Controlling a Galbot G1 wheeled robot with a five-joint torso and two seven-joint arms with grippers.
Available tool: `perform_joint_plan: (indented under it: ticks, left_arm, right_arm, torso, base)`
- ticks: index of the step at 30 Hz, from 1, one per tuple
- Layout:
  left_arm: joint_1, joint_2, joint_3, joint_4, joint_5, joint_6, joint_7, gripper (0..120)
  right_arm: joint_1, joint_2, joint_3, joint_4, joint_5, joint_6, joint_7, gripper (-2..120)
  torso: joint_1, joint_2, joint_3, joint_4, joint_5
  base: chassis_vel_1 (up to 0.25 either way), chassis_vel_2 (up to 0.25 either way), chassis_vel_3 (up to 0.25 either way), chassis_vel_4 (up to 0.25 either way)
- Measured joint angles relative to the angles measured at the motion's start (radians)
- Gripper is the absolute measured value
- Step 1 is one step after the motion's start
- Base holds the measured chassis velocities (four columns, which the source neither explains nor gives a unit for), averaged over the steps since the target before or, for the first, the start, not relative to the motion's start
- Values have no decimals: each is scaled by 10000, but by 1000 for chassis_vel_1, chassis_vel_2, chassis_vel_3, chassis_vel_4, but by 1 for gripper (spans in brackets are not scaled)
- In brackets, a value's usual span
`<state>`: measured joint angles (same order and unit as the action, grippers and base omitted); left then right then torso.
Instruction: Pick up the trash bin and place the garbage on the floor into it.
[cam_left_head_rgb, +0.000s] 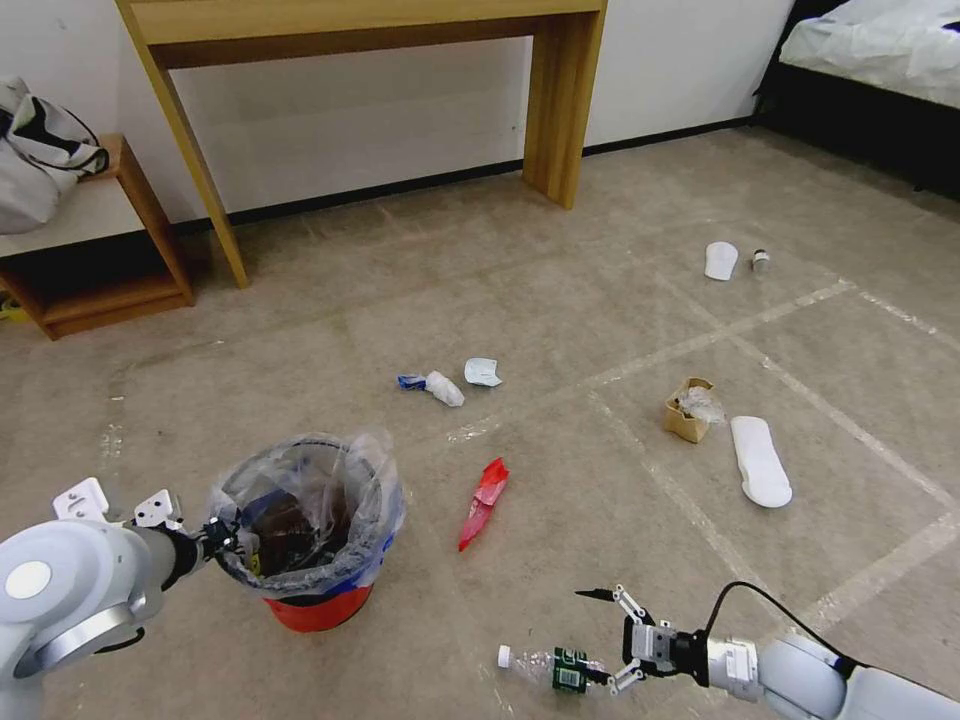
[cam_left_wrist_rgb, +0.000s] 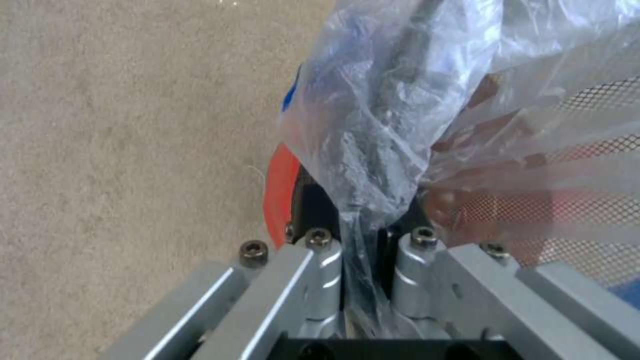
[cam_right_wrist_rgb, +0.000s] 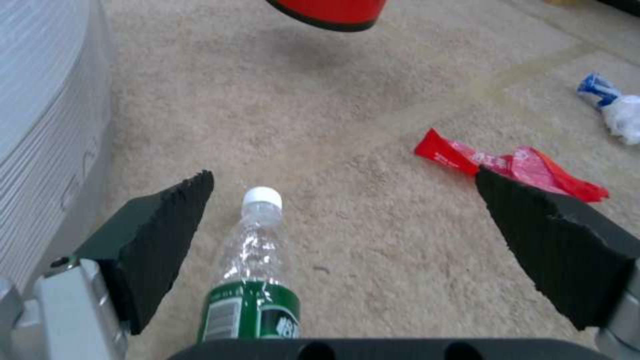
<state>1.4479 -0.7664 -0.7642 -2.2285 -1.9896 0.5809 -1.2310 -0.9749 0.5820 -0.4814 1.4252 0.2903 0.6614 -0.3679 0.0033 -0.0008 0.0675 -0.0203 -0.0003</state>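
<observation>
Matt carpet, glossy plastics, bare metal

The floor (cam_left_head_rgb: 560, 300) is matt short-pile carpet with rough, worn tape lines. The trash bin (cam_left_head_rgb: 318, 608) at seven o'clock is smooth red plastic, lined with a crinkled, shiny clear bag (cam_left_wrist_rgb: 373, 125). The left gripper (cam_left_wrist_rgb: 363, 220) has brushed silver metal links and dark screws; the right gripper (cam_right_wrist_rgb: 347, 220) at five o'clock carries matt black ridged rubbery pads. Between them lies a glossy clear plastic bottle (cam_right_wrist_rgb: 253, 260) with a green label. The red wrapper (cam_left_head_rgb: 484, 500) gleams like foil; the desk (cam_left_head_rgb: 560, 100) at twelve o'clock is smooth wood.
</observation>
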Motion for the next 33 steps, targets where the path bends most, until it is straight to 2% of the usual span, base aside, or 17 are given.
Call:
perform_joint_plan:
  ticks: [23,33]
  left_arm:
    - [190,-89,-100,-204,183,6,18,4]
    - [335,-284,-102,-292,465,19,100,4]
  right_arm:
    - [-743,218,155,-683,-16,17,-58,100]
    - [-702,203,206,-832,87,31,-143,100]
  torso:
    - [0,0,0,0,1]
    - [0,0,0,0,0]
  base:
    - [0,0,0,0]
    - [0,0,0,0]
